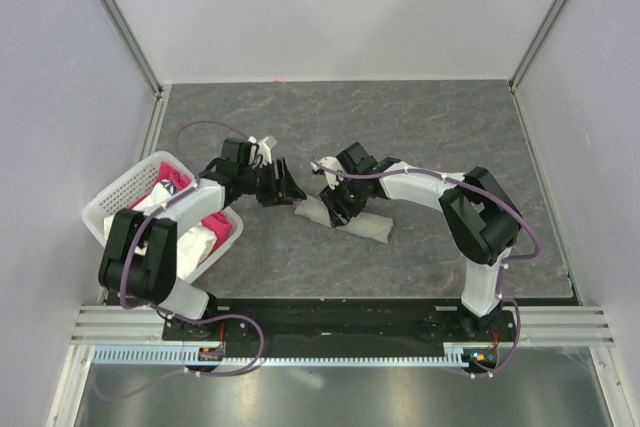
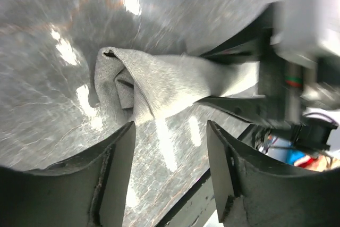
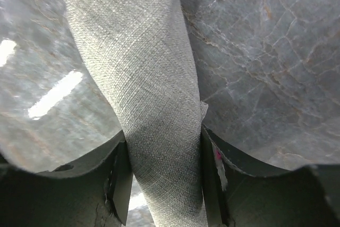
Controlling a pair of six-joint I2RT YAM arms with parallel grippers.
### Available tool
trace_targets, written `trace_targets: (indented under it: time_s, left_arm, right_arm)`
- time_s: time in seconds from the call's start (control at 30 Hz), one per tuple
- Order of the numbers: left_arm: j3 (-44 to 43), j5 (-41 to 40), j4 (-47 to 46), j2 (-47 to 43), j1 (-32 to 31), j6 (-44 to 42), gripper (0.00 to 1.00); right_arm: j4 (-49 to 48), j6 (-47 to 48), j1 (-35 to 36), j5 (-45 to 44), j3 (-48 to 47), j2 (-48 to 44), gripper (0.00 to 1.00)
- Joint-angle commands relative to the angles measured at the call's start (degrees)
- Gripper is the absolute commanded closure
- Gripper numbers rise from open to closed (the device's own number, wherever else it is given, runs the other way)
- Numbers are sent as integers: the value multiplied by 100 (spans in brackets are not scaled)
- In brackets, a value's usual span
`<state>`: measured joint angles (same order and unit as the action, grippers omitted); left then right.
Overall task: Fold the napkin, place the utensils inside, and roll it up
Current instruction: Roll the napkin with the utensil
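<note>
One napkin (image 3: 154, 104) within right claw (image 3: 164, 155)

Napkin (image 1: 372, 226), rolled, lies mid-table (image 1: 430, 137), left end farther back than right. Left gripper (image 1: 288, 187) just beside its left end. Right gripper (image 1: 336, 205) astride the roll, one finger each side. Basket (image 1: 112, 199) at near-left corner; cloths (image 1: 196, 243) inside.

Dark marbled tabletop (image 1: 430, 127) between pale walls (image 1: 330, 7), aluminium corner posts (image 1: 116, 15)
</note>
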<state>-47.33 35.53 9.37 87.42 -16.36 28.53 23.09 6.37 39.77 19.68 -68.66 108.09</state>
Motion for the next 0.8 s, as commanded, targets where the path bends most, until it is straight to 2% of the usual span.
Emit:
trace_targets:
  time_s: [0.0, 0.2, 0.3, 0.53, 0.67, 0.77]
  left_arm:
    - [-215, -213, 258, -567, 98, -129, 37]
    - [-276, -90, 688, -1050, 98, -234, 36]
    - [-416, -20, 926, -1270, 98, -392, 35]
    - [-848, -134, 1708, -1631, 107, -875, 32]
    - [-927, -178, 1771, -1675, 124, -990, 31]
    - [-909, -152, 1771, -1631, 150, -1052, 30]
  right_arm:
    - [731, -637, -48, 1054, -94, 379, 45]
    - [644, -1295, -320, 1310, -192, 669, 47]
    - [249, -1770, -452, 1556, 2, 748, 48]
    - [-953, -2956, -672, 942, 625, 450, 47]
    - [-1675, -3720, -961, 809, 1126, 274, 47]
    - [-1869, -3862, -1172, 502, 1320, 203, 47]
